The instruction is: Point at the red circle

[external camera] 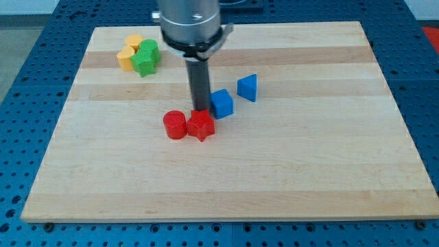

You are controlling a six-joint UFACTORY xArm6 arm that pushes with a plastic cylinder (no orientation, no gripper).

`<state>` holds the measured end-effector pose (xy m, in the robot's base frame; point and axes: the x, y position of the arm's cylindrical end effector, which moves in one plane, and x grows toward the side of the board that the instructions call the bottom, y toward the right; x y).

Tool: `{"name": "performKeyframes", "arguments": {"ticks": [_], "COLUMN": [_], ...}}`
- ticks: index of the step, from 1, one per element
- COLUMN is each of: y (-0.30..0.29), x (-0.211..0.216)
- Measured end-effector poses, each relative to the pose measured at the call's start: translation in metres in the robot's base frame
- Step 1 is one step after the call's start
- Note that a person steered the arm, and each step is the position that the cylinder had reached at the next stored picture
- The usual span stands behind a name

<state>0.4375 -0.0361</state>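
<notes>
No gripper is fitted; a straight dark rod is carried instead, so nothing is held and nothing can be clasped. My tip (201, 110) is seen low on the wooden board (329, 178), just above the red star-like block (201, 125) in the view and just to the left of the blue cube (221, 103). Whether either block is touched by it cannot be told.

The red circle (175, 125), a short cylinder, is found immediately to the view's left of the red star-like block, seemingly touching it, and a little below and left of the tip. It is judged to be light, rigid and smooth-sided, likely to slide or turn away if nudged off-centre; since only pointing is asked, it need not be taken hold of, merely approached closely.

Further out, a blue wedge-shaped block (247, 87) is set to the right. Near the top left corner, two green blocks (146, 57) and two yellow-orange blocks (129, 53) are clustered; their shapes are hard to make out. The arm's upper part is cut off by the view's top.
</notes>
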Motion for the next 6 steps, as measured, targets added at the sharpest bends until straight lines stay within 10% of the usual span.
{"name": "performKeyframes", "arguments": {"ticks": [3, 6], "y": [0.05, -0.025], "x": [-0.004, 0.102]}}
